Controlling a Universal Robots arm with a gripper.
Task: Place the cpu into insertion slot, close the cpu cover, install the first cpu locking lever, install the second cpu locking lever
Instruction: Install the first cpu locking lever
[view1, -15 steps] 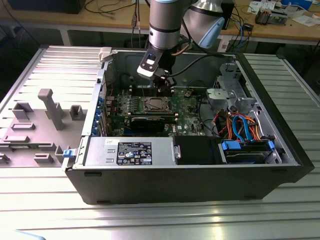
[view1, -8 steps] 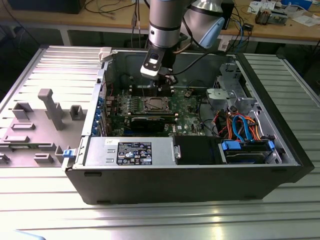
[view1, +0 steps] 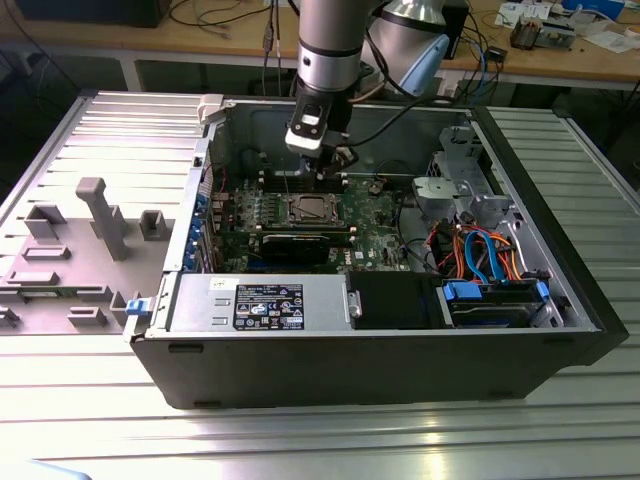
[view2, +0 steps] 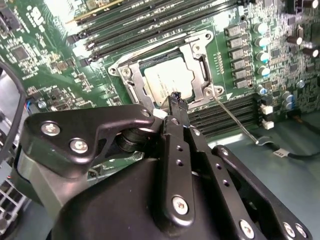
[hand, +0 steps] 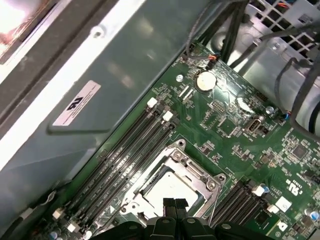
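Note:
The cpu (view2: 167, 80) lies in the insertion slot (view2: 131, 89) on the green motherboard, its silver top showing through the window of the cpu cover (view2: 199, 55), which is down flat around it. A thin wire locking lever (view2: 235, 120) sticks out from one socket corner. My gripper (view2: 175, 97) hangs just above the socket's edge with its fingers shut together and nothing between them. In the first wrist view the fingertips (hand: 169, 204) sit over the rim of the cpu (hand: 170, 186). In the exterior view the gripper (view1: 325, 178) is above the socket (view1: 310, 208), deep inside the case.
The open computer case (view1: 380, 370) lies on a ribbed metal table. Long memory slots (hand: 125, 150) run beside the socket. A black expansion card (view1: 300, 243), the power supply (view1: 260, 303) and a drive cage with coloured cables (view1: 490, 260) surround the board. A grey fixture (view1: 100, 215) stands at the exterior view's left.

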